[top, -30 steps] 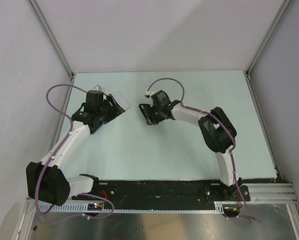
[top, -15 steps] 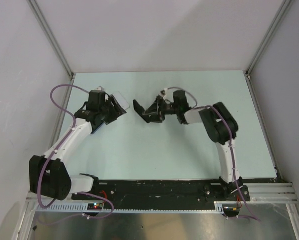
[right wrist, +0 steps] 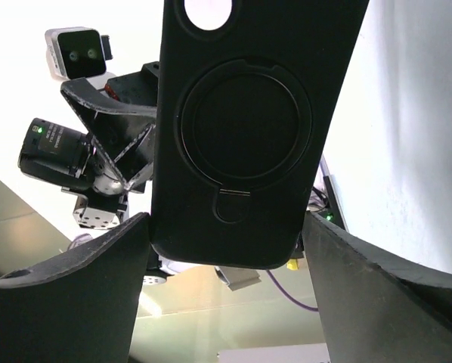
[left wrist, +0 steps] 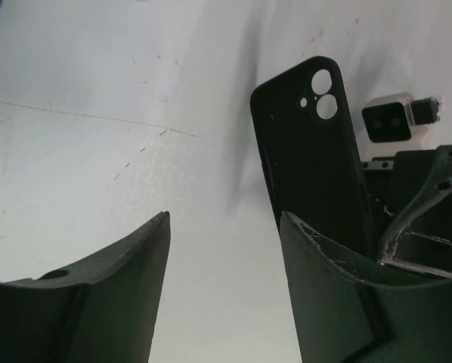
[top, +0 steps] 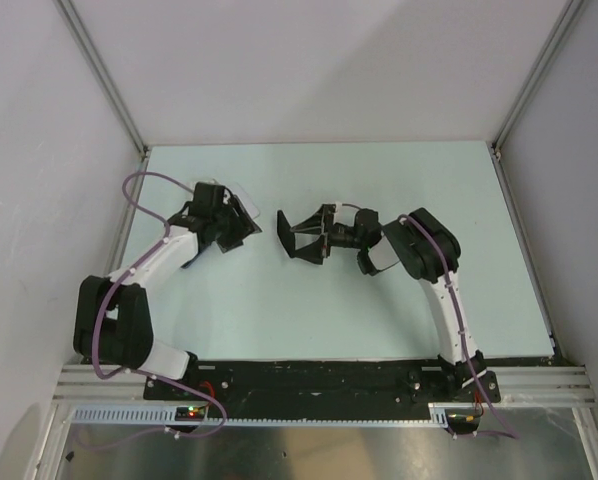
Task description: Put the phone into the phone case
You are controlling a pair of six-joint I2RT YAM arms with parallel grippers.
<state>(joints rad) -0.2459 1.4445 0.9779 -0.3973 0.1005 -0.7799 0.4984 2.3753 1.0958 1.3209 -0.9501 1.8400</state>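
Black phone case [right wrist: 241,113] stands clamped, empty, in your right pincer [right wrist: 226,227]. Your left pincer [left wrist: 224,219] gapes with nothing in it. What looks like the phone [top: 242,208] shows pale just beside it over the tabletop [top: 399,190]. Insertion isn't started yet.

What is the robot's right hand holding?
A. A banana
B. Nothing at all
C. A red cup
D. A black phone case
D: in the right wrist view, the black phone case, with its round ring and camera hole, sits squeezed between the two fingers of the right gripper.
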